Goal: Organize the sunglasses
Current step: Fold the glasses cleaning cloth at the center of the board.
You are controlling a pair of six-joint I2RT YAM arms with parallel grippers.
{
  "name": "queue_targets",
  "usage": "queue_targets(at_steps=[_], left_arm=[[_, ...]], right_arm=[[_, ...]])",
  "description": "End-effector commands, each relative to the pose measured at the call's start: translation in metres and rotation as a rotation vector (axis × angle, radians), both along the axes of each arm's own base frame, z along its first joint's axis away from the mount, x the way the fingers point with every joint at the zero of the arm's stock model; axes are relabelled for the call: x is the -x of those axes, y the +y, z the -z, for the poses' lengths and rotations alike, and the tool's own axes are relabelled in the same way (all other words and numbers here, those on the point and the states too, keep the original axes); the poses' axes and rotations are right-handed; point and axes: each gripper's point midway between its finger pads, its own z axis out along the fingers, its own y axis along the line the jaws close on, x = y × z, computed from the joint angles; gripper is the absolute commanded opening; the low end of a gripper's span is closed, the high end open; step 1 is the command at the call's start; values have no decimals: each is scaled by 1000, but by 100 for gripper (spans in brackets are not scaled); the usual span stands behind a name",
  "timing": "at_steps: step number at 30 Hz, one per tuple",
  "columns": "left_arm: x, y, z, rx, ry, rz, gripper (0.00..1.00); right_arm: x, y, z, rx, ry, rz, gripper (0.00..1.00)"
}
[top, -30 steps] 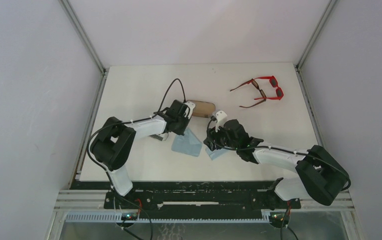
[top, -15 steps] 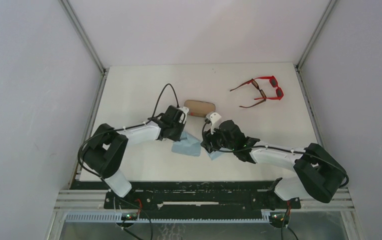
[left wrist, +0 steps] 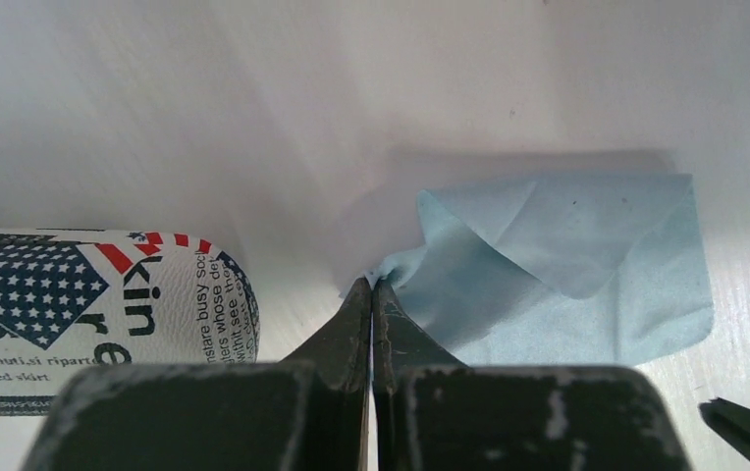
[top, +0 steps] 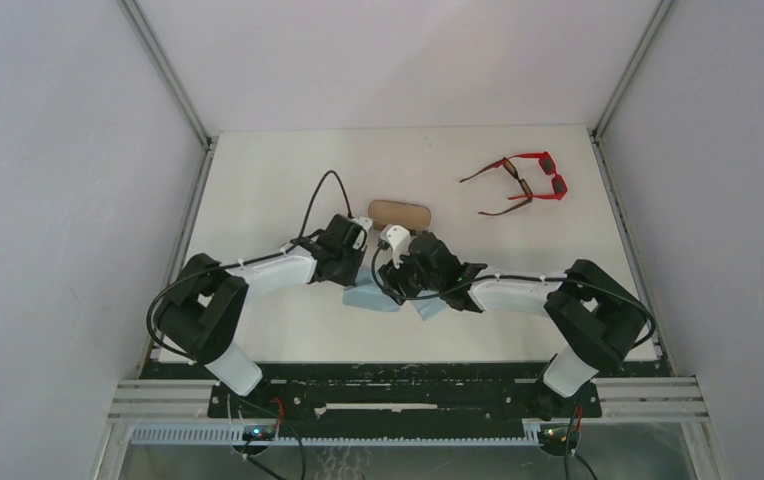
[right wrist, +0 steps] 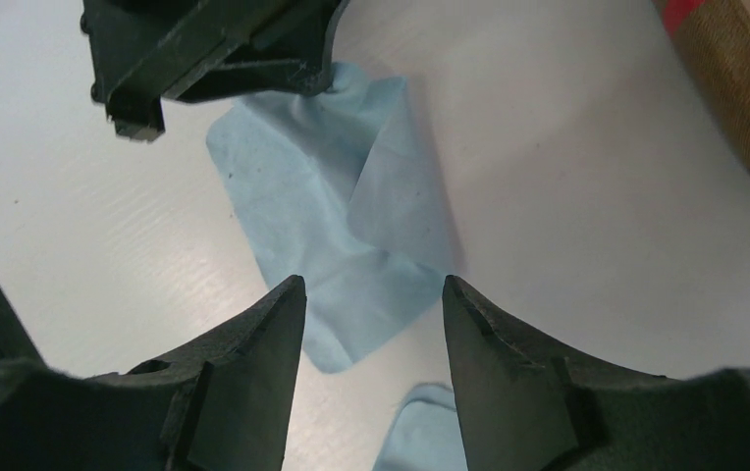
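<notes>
Blue cloth first, folks! Over on the left, the left gripper [left wrist: 372,294] is clamped tight, its jaws pressed together on a puckered corner of the light blue cloth [left wrist: 567,265]. A flag-print case [left wrist: 96,314] sits just beside those tips, at nine o'clock in the left wrist view. Moving across, the right gripper [right wrist: 371,285] faces it from the other side with its jaws parted. It grips nothing, its fingertips [right wrist: 283,304] straddling the cloth's opposite edge. A second blue cloth [top: 430,308] peeks out under that wrist at six o'clock. Far off at two o'clock on the white table [top: 258,180] lie the red sunglasses [top: 548,172], with the brown sunglasses [top: 518,190] touching them, well apart from both grippers.
</notes>
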Motion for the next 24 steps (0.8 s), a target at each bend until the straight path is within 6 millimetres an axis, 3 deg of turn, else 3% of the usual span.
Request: queue_targets(at_steps=[1,9,24], left_arm=[[-19,-7,-11,16,-51,-16,0],[-24,-11,-10,15,-49,-4,0],[-26,-12,-11,27,-50,0,0]], right_arm=[[-20,15,-14,-17,-45,-22,53],[-19,28,-4,-16,-1,-80,54],[-27,32,15,18,24,-68,50]])
